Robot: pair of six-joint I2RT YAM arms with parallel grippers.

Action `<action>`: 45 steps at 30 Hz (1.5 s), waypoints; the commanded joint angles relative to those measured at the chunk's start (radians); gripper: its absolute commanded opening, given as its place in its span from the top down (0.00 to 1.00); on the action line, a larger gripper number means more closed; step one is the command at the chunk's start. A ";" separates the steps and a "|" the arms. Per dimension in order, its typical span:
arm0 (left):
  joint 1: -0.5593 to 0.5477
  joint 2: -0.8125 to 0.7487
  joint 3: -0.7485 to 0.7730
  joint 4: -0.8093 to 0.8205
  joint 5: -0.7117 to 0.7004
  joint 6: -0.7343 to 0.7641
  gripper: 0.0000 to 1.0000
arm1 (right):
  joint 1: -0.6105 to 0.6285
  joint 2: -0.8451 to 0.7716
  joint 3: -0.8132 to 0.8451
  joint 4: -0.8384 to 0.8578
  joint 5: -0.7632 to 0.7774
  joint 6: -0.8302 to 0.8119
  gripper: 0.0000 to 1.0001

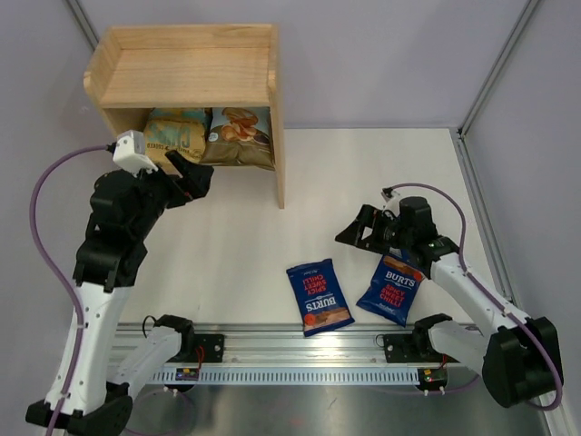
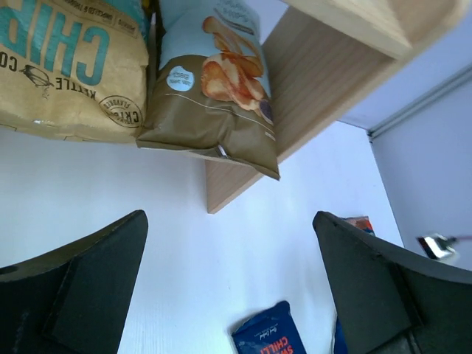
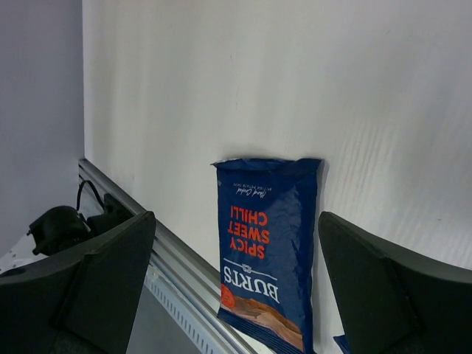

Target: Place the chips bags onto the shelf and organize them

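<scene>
Pale-wood shelf [image 1: 191,68], upper left, holds tan bag [image 1: 177,136] beside light-blue bag [image 1: 241,136]; left pincer [image 2: 228,221] and right pincer [image 3: 236,217] gape wide, empty.

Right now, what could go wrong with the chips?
The yellow-tan bag and the light-blue bag stand in the bottom of the shelf. The open left gripper is right in front and might snag one and tip it out. The left Burts bag and the right Burts bag lie flat beside the metal rail. The open right gripper might push one onto it instead of lifting it.
</scene>
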 commanded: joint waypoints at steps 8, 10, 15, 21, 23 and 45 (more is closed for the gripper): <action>0.003 -0.254 -0.240 -0.093 0.371 0.080 0.01 | 0.217 0.198 -0.020 0.094 0.051 -0.042 0.07; 0.003 -0.285 -0.281 -0.116 0.416 0.089 0.01 | 0.246 0.238 -0.016 0.085 0.086 -0.048 0.14; 0.002 -0.365 -0.307 -0.211 0.434 0.129 0.01 | 0.352 0.324 -0.003 0.036 0.267 -0.047 0.16; 0.002 -0.437 -0.298 -0.316 0.414 0.191 0.01 | 0.456 0.364 0.022 -0.035 0.447 -0.022 0.18; 0.002 -0.450 -0.307 -0.330 0.414 0.198 0.01 | 0.478 0.366 0.017 -0.033 0.450 -0.016 0.22; 0.002 -0.512 -0.505 -0.168 0.428 0.017 0.01 | 0.576 0.079 -0.055 0.114 0.695 0.194 1.00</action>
